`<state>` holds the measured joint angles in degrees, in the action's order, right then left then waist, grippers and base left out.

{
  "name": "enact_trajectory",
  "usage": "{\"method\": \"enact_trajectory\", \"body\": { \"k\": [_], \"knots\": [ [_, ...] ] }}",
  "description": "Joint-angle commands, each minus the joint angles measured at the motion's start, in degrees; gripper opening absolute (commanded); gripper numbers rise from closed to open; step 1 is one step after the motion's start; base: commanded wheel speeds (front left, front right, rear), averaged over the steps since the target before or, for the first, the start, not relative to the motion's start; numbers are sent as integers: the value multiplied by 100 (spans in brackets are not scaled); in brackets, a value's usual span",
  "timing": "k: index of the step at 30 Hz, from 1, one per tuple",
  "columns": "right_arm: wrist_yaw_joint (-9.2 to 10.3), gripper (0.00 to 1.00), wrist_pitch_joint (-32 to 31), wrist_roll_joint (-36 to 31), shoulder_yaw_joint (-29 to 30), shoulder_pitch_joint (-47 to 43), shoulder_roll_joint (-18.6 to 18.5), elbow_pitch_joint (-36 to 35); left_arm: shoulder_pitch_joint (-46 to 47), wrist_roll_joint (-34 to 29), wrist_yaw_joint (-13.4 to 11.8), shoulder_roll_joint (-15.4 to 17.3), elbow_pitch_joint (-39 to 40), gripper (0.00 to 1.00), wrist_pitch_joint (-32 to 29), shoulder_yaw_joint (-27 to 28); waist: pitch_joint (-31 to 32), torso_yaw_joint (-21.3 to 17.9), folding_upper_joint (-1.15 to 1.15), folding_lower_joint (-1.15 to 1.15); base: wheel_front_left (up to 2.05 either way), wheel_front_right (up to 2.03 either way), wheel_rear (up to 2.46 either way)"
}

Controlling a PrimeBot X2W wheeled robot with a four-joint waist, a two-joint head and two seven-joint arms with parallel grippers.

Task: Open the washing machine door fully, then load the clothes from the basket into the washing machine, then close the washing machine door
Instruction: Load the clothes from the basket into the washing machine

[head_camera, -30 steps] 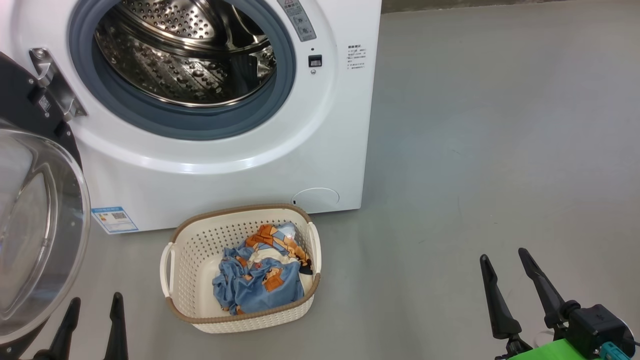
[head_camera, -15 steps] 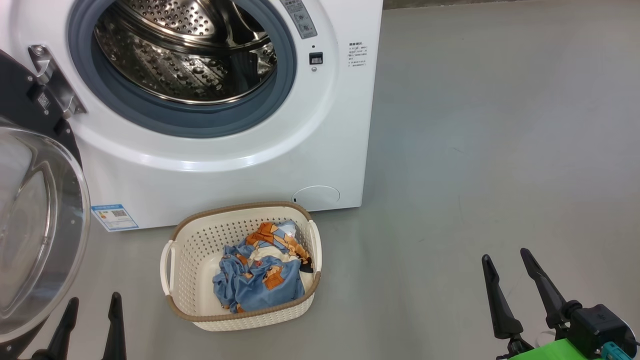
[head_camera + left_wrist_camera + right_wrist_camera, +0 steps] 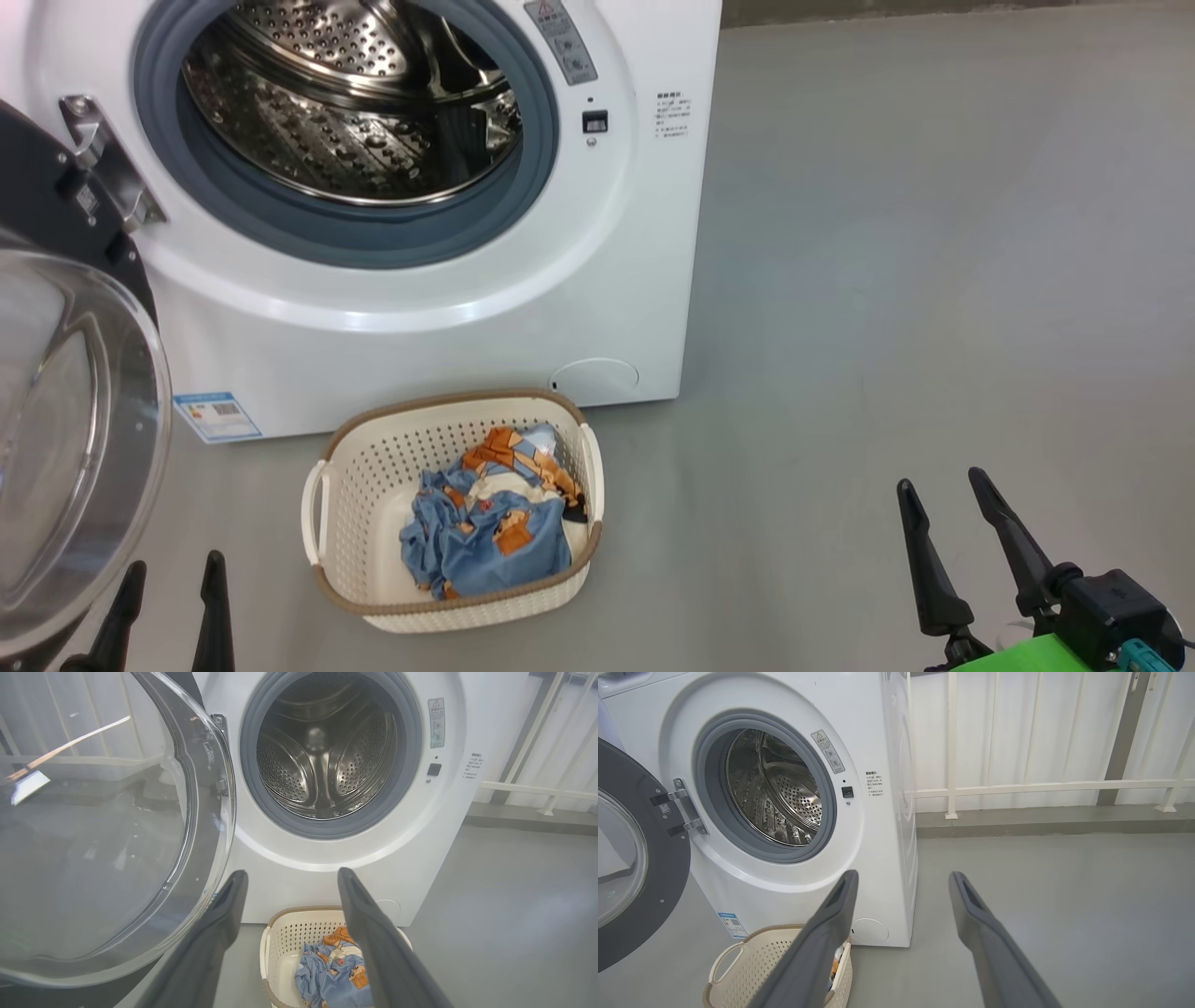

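Clothes (image 3: 485, 537) are lying bunched in the basket (image 3: 467, 616), sitting on the floor (image 3: 934, 280) just before the washing machine (image 3: 420, 345) — its door (image 3: 56, 439) is hanging wide open. Only the view is shifting; left gripper (image 3: 176, 560) and right gripper (image 3: 938, 479) are idling spread open, empty, so loading is waiting.

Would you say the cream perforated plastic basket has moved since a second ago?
No: the basket stays just below the round white flap; only the camera shifted.
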<state>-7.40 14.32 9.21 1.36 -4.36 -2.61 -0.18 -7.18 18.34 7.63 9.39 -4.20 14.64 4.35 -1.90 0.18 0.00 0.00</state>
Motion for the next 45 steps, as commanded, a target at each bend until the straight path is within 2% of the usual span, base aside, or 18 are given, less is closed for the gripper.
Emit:
{"method": "enact_trajectory", "body": {
  "k": [1,18,45],
  "knots": [
    [-9,100,68,45,-154,170,-27,-120,243,-66,-14,85,90,100,36,224,9,-1,0,0,141,-141,0],
    [-9,100,68,86,-163,185,-27,-121,268,-6,-14,64,174,100,36,272,-111,28,0,0,157,-157,0],
    [-9,100,68,49,-208,152,-27,-4,202,50,-14,84,91,100,36,96,-24,43,0,0,7,-7,0]
  ]
}}
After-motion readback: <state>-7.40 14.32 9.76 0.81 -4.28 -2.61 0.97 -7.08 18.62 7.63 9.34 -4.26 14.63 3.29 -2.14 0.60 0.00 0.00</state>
